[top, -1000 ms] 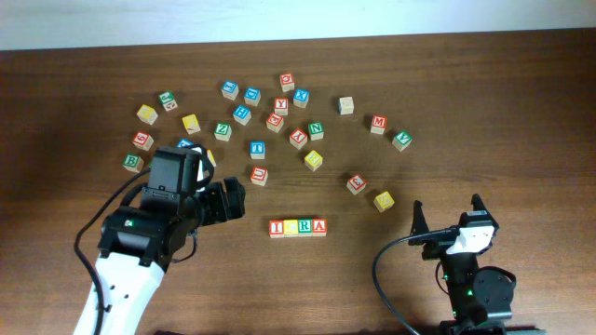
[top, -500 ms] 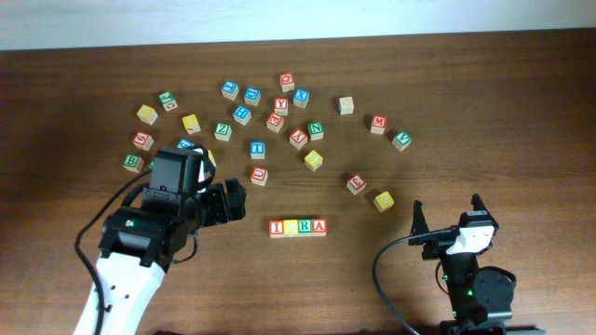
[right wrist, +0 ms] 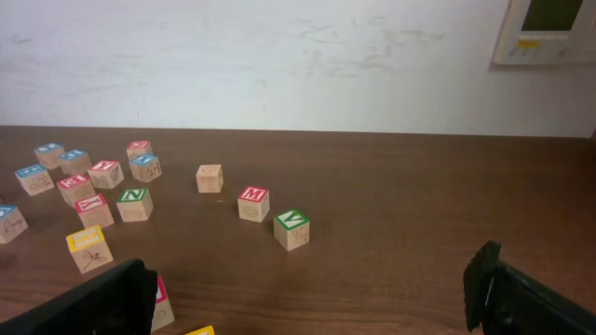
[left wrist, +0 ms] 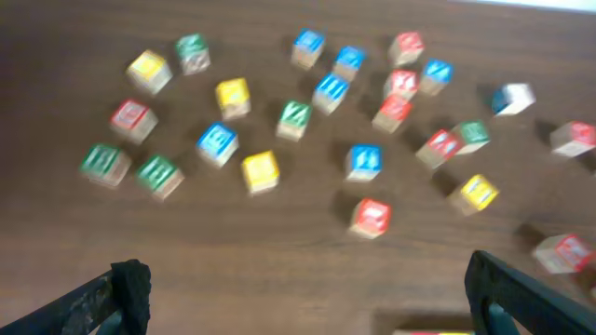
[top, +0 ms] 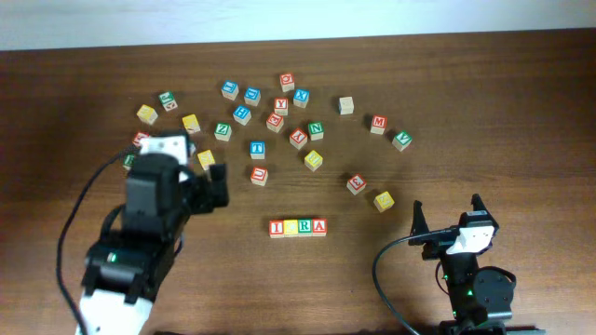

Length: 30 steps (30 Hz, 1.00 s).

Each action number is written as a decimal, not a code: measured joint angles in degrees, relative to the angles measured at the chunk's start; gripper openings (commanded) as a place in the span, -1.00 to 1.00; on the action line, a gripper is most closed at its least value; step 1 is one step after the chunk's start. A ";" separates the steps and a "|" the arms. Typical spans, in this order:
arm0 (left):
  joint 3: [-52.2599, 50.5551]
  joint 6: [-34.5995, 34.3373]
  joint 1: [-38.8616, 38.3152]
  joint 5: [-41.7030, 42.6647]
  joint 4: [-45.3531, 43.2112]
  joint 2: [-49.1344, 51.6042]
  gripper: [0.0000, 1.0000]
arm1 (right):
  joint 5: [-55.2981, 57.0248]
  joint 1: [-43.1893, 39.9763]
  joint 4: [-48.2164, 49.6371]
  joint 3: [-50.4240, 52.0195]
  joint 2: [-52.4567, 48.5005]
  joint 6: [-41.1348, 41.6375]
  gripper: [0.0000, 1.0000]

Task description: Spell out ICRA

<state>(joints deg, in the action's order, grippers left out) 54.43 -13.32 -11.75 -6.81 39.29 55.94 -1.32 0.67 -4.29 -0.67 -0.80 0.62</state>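
Observation:
A row of four letter blocks (top: 298, 227) lies on the table at centre front, reading I, a blurred letter, R, A. Only its top edge shows in the left wrist view (left wrist: 433, 331). My left gripper (top: 220, 186) is open and empty, left of and a little behind the row; in its wrist view (left wrist: 307, 302) bare wood lies between its fingers. My right gripper (top: 447, 214) is open and empty at the front right, well away from the row; its wrist view (right wrist: 307, 298) shows table between the fingers, with a red and a yellow block by the left finger.
Several loose letter blocks lie scattered across the back of the table, such as a blue one (top: 257, 149) and a red one (top: 259, 175). A red block (top: 357, 183) and a yellow block (top: 384, 200) lie right of the row. A white wall (right wrist: 279, 56) stands behind.
My left arm has pulled back to the left and away from the row, its gripper still open. The left wrist view is blurred with motion. The right arm has not moved.

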 measured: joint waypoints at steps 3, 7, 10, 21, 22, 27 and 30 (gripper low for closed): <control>-13.09 0.83 7.78 5.92 -7.23 -8.85 0.99 | 0.00 0.00 0.00 0.00 0.11 0.00 0.97; -31.82 4.44 13.68 17.11 -23.10 -24.61 0.99 | 0.00 0.00 0.00 -0.02 0.20 -0.02 0.97; -36.24 5.44 13.73 20.15 -25.22 -30.88 0.99 | 0.00 0.00 0.00 0.00 0.15 0.00 0.97; -43.10 5.86 13.73 19.76 -28.41 -43.71 0.99 | 0.00 0.00 0.00 -0.02 0.15 0.02 0.97; -44.50 5.86 13.73 19.65 -29.73 -45.42 0.99 | -0.02 0.00 0.00 -0.02 0.17 0.00 0.97; -51.65 5.90 13.73 19.43 -34.91 -53.88 0.99 | 0.00 0.00 0.00 -0.02 0.17 -0.02 0.97; -52.26 6.03 13.73 18.21 -35.98 -54.99 0.99 | 0.00 0.00 0.00 -0.02 0.17 -0.04 0.97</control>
<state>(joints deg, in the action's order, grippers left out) 2.17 -7.29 1.98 11.40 3.31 0.95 -1.32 0.67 -4.29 -0.69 -0.62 0.58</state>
